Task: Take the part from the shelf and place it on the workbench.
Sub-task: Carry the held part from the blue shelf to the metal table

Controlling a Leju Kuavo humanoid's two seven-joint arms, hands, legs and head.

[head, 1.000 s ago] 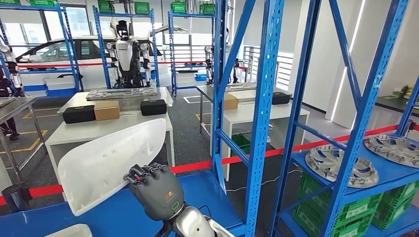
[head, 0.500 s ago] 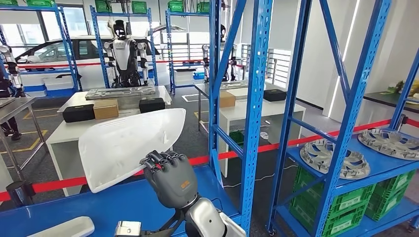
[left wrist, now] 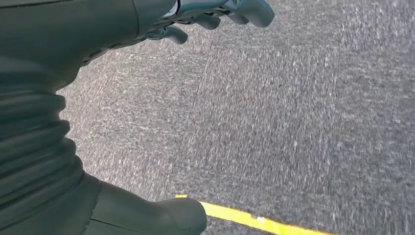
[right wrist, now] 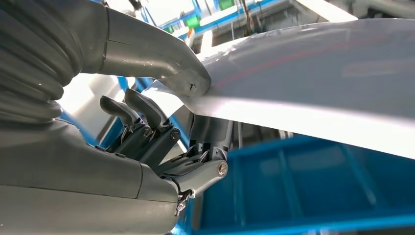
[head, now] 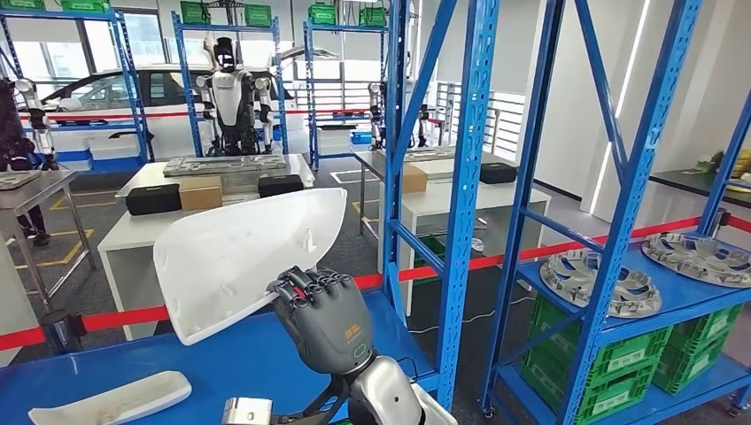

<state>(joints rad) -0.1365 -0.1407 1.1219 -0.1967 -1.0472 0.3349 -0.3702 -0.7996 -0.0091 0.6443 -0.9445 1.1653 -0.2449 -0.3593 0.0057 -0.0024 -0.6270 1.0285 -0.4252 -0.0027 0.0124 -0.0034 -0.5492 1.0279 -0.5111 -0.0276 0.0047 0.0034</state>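
Right robot hand [head: 321, 317] grips the white part [head: 248, 257] by its lower edge. In the right wrist view the thumb [right wrist: 161, 58] lies on one face of the panel and the dark fingers [right wrist: 147, 122] curl under the other, so the hold is a clamp across the rim.

Part is raised clear of the blue shelf [head: 221, 363], tilted, its broad end toward the shelf's left side and its pointed end toward the blue upright [head: 460, 204]. A second white part [head: 111, 398] lies flat near the shelf's front left corner, untouched.

Left robot hand [left wrist: 147, 29] hangs over grey floor [left wrist: 293, 122] with a yellow line; fingers apart, nothing in them.

Step in hand, as I judge it: pick-up done, carry-out under way. Part is off the shelf but not yet at any bench. White benches [head: 133, 235] stand beyond the red barrier tape [head: 115, 314], well apart from the robot hand.

Next move calls for drawing the part back out between the uprights without clipping the pointed end on the post, then turning toward the workbench. Grip is at one edge of a wide, light panel, so it may swing or slip; slow rotation advised.
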